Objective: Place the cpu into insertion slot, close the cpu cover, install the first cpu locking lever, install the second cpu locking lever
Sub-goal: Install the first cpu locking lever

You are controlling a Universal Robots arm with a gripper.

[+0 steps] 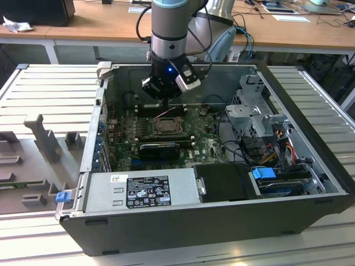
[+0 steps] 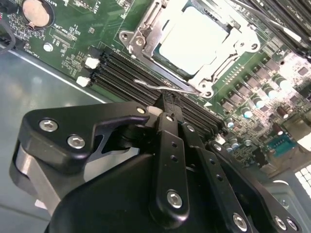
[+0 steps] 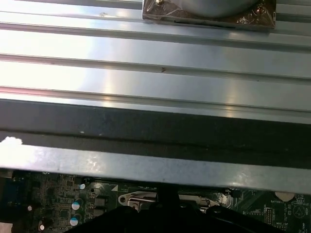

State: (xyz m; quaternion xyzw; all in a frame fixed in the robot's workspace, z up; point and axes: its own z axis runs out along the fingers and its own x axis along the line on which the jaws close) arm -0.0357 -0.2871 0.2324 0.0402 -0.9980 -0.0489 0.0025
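In the second wrist view the cpu (image 2: 194, 39) lies flat in the insertion slot (image 1: 166, 126), silvery top up. The cpu cover (image 2: 144, 34), a silver frame, lies down around it. A thin wire locking lever (image 2: 153, 87) runs along the socket's near edge. My gripper (image 2: 167, 104) is shut, its black fingertips together right at that lever, with nothing seen held between them. In the exterior view the gripper (image 1: 168, 108) hangs just above the socket's far side inside the open computer case. The first wrist view has the fingertips (image 3: 167, 194) low over the green board.
Long black memory slots (image 2: 116, 68) lie between my fingers and the socket. A black graphics card (image 1: 159, 149) sits in front of the socket, then the power supply (image 1: 141, 191). Drive cage and cables (image 1: 258, 113) crowd the exterior view's right. The case wall (image 3: 146, 167) stands close behind.
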